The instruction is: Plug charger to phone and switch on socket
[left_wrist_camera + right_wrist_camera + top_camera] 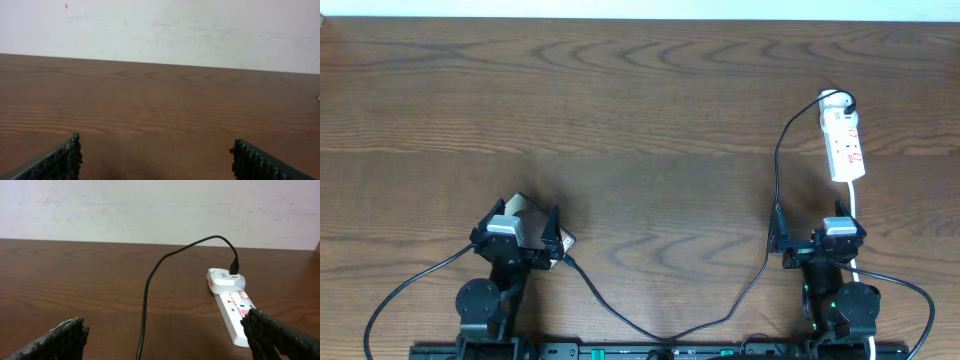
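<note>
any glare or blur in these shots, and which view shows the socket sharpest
Right wrist: sharpest on the socket, red marks clear, small print too soft to read. Overhead: even light, no hard glare on the table, socket small. Left wrist: slightly soft, just table and a pale wall, no glare.

A white plastic power strip (846,148) lies far right on the counter. A thin black charger cable (777,165) runs from its far-end adapter in a long loop toward the glossy dark phone (528,213) at left.
</note>
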Motion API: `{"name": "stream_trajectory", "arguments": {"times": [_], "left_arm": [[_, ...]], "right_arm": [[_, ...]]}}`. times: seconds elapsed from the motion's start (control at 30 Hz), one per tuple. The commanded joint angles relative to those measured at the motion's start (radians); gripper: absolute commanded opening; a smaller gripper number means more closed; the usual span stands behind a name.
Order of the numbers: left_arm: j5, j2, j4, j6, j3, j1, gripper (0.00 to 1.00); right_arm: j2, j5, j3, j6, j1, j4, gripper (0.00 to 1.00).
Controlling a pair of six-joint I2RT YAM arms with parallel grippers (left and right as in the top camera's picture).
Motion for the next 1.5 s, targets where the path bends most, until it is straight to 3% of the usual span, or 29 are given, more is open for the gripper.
{"name": "stream_trajectory", "arguments": {"times": [0.0,1.47], "left_arm": [[0.027,0.004,-0.045,0.003,-0.01,-0.004,0.93],[0.027,-0.023,-0.045,0.003,-0.01,-0.003,0.93]], "right_arm": [[-0.008,0.008,-0.002,-0.012,0.011,-0.005,0.99],[-0.008,0.008,-0.002,-0.012,0.011,-0.005,0.99]]}}
